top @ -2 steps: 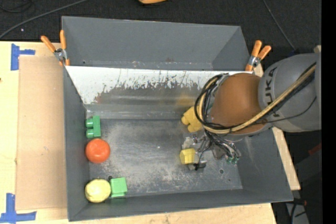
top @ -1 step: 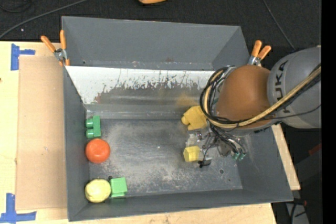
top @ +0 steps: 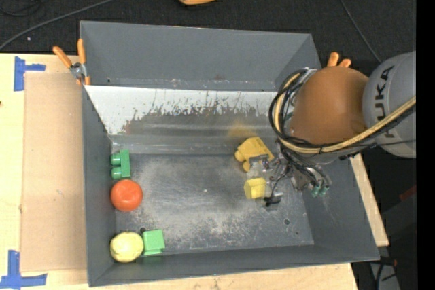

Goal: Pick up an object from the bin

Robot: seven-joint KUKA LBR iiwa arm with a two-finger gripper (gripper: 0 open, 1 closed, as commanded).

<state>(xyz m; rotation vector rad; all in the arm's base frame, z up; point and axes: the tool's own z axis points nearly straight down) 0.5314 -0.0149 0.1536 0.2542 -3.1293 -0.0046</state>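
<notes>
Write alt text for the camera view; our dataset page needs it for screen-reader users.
A robot arm reaches from the right into a grey metal bin, its end low beside a small yellow block and a larger yellow lump. By the left wall lie a green brick, an orange ball, a yellow ball and a green cube.

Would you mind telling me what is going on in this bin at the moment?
The arm reaches in from the right, and its gripper is low over the floor of the grey bin, right next to a small yellow block. A larger yellow piece lies just behind it. Nothing looks lifted yet. Far off on the left lie a green brick, an orange ball, a yellow ball and a green cube.
</notes>
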